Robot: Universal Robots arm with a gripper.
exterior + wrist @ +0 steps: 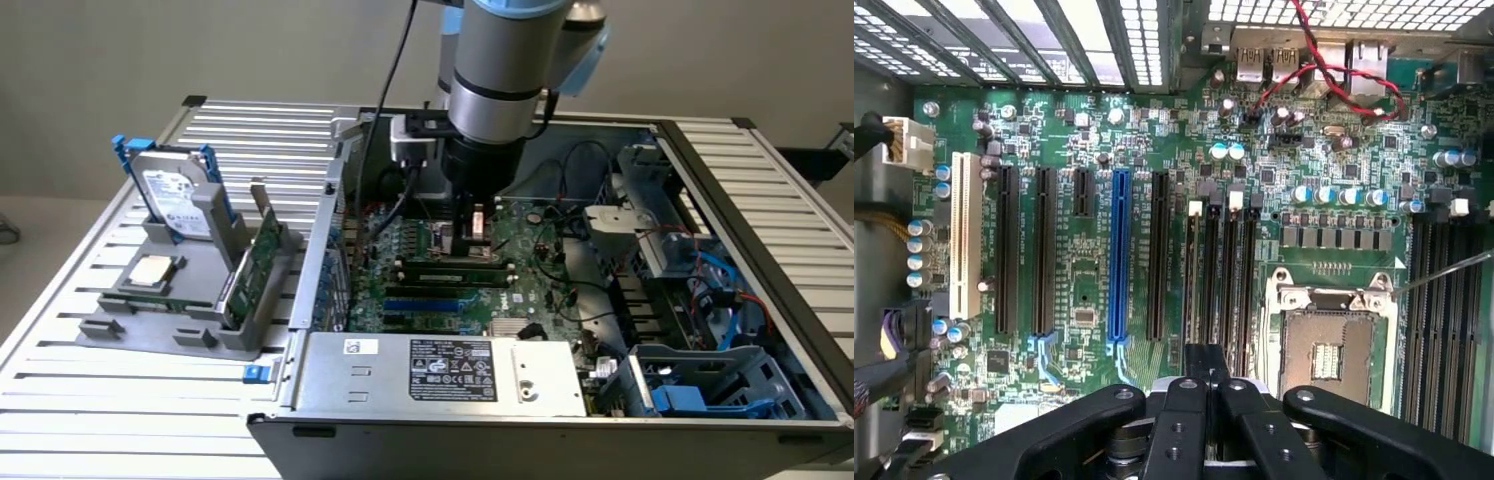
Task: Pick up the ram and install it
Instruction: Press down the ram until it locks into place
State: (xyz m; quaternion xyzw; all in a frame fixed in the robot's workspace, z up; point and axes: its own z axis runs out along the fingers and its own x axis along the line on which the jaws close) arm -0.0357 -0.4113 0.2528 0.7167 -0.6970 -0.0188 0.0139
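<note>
On the exterior view's left, a slatted white metal desk carries a grey plastic holder; in it stand a silver hard drive with blue rails and a wide green expansion card, set on edge. Further right lies the open grey steel computer case with its green motherboard; the black end effector hangs over the board's black memory slots, fully closed; whether anything thin is pinched between its tips, I cannot tell.

The ram, a long narrow green stick with dark chips, appears to sit along one of those slots, just below the end effector; whether it is latched, I cannot tell. Its long axis runs across the exterior view, parallel to the slots and to the blue connector nearby; it stands thin edge up.

In the wrist view the end effector is centred over the slot bank. Judged from this, the seating goes best with a straight downward push; the stick should stay square to its slot, with pressure shared along its length rather than on one end.
</note>
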